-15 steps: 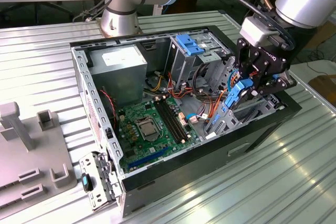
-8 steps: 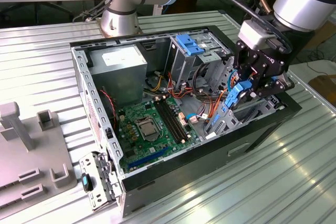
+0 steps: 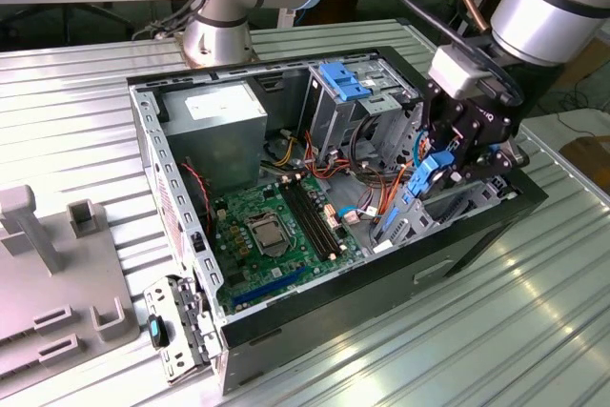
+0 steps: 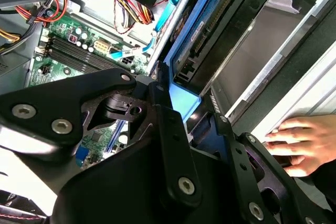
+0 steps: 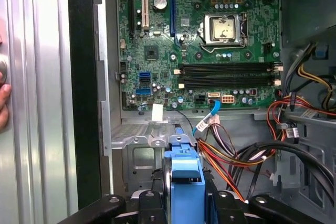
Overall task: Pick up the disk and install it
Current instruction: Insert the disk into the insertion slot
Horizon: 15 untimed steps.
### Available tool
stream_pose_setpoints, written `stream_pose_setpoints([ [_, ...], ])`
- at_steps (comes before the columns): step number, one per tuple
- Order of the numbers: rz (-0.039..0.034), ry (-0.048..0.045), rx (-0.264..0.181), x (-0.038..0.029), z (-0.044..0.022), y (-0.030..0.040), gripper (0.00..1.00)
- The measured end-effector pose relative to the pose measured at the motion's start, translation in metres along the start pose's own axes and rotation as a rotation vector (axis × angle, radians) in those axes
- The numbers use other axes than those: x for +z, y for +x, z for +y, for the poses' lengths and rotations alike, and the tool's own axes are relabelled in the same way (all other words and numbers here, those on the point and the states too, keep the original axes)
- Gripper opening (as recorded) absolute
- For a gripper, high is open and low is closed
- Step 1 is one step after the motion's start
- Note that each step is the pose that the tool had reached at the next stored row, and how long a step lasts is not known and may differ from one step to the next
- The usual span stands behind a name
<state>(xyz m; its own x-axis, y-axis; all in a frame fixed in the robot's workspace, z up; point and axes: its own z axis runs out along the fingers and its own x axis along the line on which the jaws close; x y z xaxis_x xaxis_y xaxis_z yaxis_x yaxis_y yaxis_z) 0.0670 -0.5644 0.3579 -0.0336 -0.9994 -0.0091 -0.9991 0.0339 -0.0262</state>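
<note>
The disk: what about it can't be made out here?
Exterior view: the gripper covers most of the disk, so whether its rails are seated cannot be told.
First wrist view: the disk's held end runs off the picture edge.
Second wrist view: the gripper's black links hide the disk's near end.
First wrist view: a person's hand is cut by the edge.
</note>
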Motion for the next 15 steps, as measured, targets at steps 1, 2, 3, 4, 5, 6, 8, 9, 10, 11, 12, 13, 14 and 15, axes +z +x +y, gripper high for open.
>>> stream_pose_setpoints([
  [1, 0.0001, 0.0, 0.0, 0.0011, 0.0, 0.0, 0.37],
  [2, 0.0001, 0.0, 0.0, 0.0017, 0.0001, 0.0, 0.37],
  [3, 0.0001, 0.0, 0.0, 0.0019, 0.0, 0.0, 0.37],
  [4, 0.0002, 0.0, 0.0, 0.0019, 0.0, 0.0, 0.37],
  [5, 0.0001, 0.0, 0.0, 0.0019, 0.0, 0.0, 0.37],
  [6, 0.0001, 0.0, 0.0, 0.002, 0.0001, 0.0, 0.37],
  [8, 0.0001, 0.0, 0.0, 0.002, 0.0, 0.0, 0.37],
  [9, 0.0001, 0.0, 0.0, 0.002, 0.0001, 0.0, 0.37],
  [10, -0.0004, 0.0002, 0.0, 0.0022, 0.0, 0.0, 0.37],
  [11, -0.0001, 0.0001, 0.0, 0.0022, 0.0001, 0.0, 0.38],
  [12, 0.0, 0.0, 0.0, 0.0021, 0.0001, 0.0, 0.44],
  [13, 0.0, 0.0, 0.0, 0.0021, 0.0001, 0.0, 0.44],
  [14, 0.0, 0.0, 0.0, 0.0021, 0.0001, 0.0, 0.44],
  [15, 0.0001, 0.0, 0.0, 0.0021, 0.0001, 0.0, 0.44],
])
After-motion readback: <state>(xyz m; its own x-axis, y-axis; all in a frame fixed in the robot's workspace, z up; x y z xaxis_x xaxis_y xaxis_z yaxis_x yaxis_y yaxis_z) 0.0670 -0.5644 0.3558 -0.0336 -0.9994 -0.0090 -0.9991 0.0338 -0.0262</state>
